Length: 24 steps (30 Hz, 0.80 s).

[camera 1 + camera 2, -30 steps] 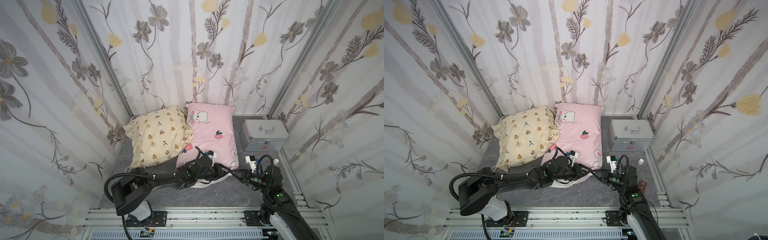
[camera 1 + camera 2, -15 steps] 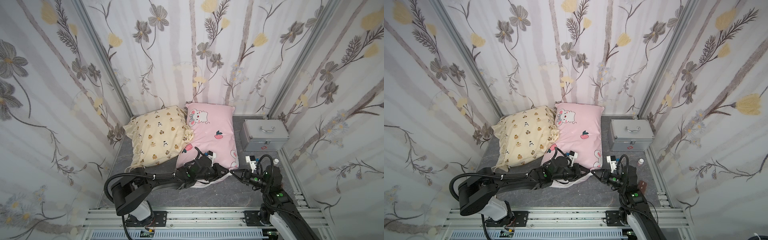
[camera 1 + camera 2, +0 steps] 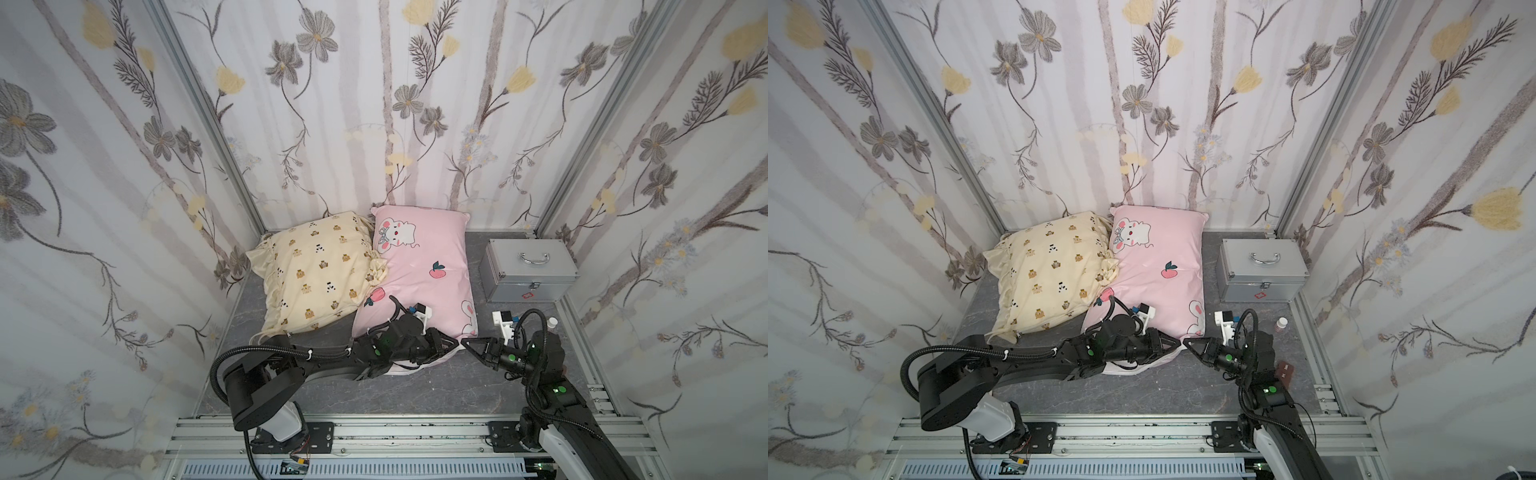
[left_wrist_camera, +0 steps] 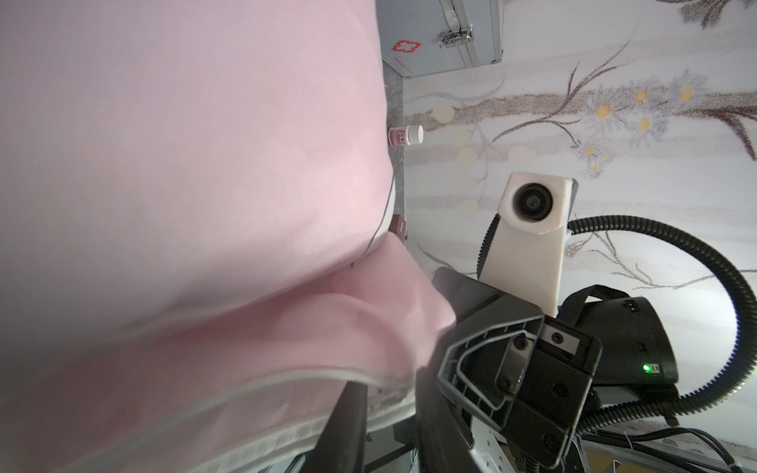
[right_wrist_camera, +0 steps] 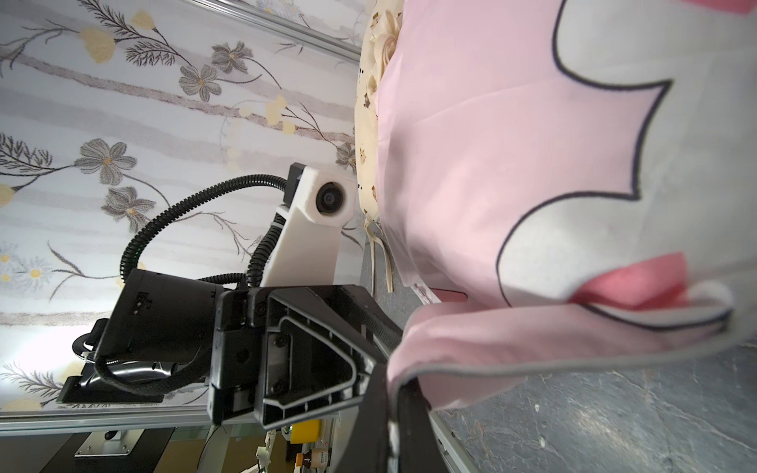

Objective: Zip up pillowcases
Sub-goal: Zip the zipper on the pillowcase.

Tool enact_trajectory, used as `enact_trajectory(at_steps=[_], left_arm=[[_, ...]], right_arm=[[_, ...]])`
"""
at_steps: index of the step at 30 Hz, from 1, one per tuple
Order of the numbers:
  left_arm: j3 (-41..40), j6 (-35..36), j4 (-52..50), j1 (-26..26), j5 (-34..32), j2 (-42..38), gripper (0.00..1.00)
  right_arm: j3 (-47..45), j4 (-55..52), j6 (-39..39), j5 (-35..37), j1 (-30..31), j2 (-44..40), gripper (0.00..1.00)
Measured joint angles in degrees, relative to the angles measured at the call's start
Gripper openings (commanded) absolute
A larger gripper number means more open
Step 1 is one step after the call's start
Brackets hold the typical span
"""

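The pink pillowcase [image 3: 424, 266] with peaches and a white mouse lies mid-table, and the cream bear-print one [image 3: 316, 270] overlaps its left edge. Both show in both top views. My two grippers meet tip to tip at the pink one's near right corner. The right gripper [image 5: 393, 381] is shut on that corner's grey-edged fabric and holds it a little off the table. The left gripper [image 4: 387, 389] has its jaws slightly apart, with the white zipper edge [image 4: 286, 374] lying across its tips. In a top view the left gripper [image 3: 455, 344] points right and the right gripper [image 3: 464, 341] points left.
A silver metal case [image 3: 528, 270] with a handle stands at the back right. A small white-capped bottle [image 3: 552, 322] and a brown block [image 3: 1285, 370] lie by the right wall. Floral walls close in on three sides. Bare grey table [image 3: 415, 395] lies in front.
Both grippers stay at the pink pillowcase's near right corner. The right gripper has edged slightly right.
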Motion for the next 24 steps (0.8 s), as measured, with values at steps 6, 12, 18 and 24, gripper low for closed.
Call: enact_trajectory(at_steps=[6, 12, 18, 24], left_arm=[[-0.52, -1.16, 2.08, -0.37, -0.02, 0.98, 0.23], [-1.36, -1.68, 2.99, -0.37, -0.5, 0.94, 0.18], [-1.38, -1.99, 3.21, -0.37, -1.38, 0.72, 0.13], [-1.38, -2.19, 3.26, -0.35, -1.53, 0.76, 0.07]], right_arm=[[0.02, -0.83, -0.24, 0.37, 0.0, 0.0, 0.0], [0.15, -2.51, -1.53, 1.38, -0.07, 0.02, 0.0], [0.83, -3.85, -3.04, 1.88, -0.11, 0.11, 0.0], [1.14, -5.25, -3.67, 2.08, -0.11, 0.09, 0.0]])
